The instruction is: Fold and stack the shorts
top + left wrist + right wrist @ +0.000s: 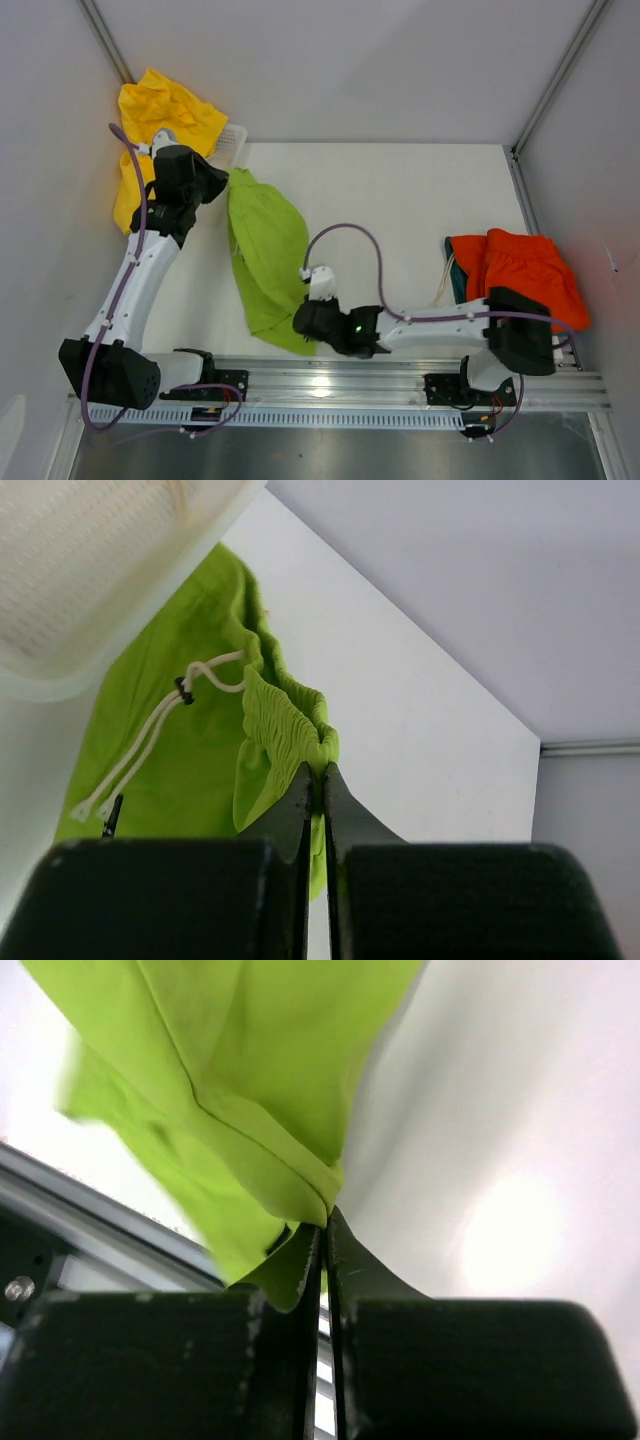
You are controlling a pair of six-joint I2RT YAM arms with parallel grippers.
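While my left gripper (322, 772) and right gripper (323, 1222) pinch the lime green shorts (265, 255), the basket (232, 143) upper left sits mostly hidden under yellow shorts (165, 110).

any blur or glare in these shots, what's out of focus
Top external: evenly lit, but the moving right arm is blurred, with a small glint on the metal rail. Left wrist: the waistband of the lime green shorts is crisp, while the white basket close above is soft and bright. Right wrist: the shorts' left edge is smeared, and there is a washed-out bright patch on the table.
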